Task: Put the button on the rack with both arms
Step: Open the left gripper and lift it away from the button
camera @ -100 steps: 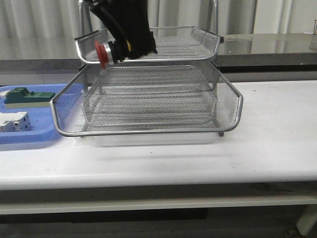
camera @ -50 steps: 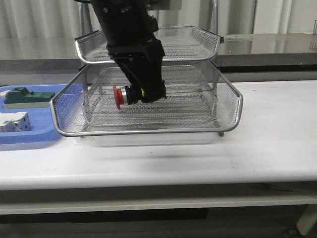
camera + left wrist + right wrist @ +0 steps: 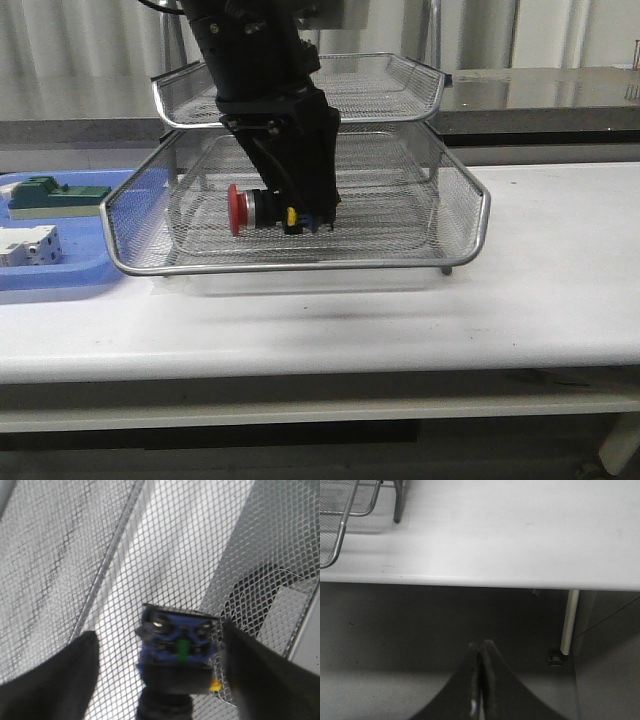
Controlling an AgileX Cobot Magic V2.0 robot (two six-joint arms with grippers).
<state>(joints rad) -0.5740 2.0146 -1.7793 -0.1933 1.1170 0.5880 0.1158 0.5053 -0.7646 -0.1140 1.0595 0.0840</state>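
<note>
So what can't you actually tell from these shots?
- Front view: whether the button touches the rack's mesh; the arm and mesh wall obscure it.
- Left wrist view: the button's red head, hidden behind its own body.
- Front view: the right gripper, outside the frame.

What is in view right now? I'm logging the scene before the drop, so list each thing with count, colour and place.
button: one, red head, black body, lying sideways in the rack's lower tier, between the left gripper's fingers
rack: one, silver wire mesh, centre of the table
table: one, white
tray: one, blue, left of the rack
green block: one, in the tray
white block: one, in the tray
left gripper: black, open, fingers apart either side of the button
right gripper: black, shut, off the table's edge
</note>
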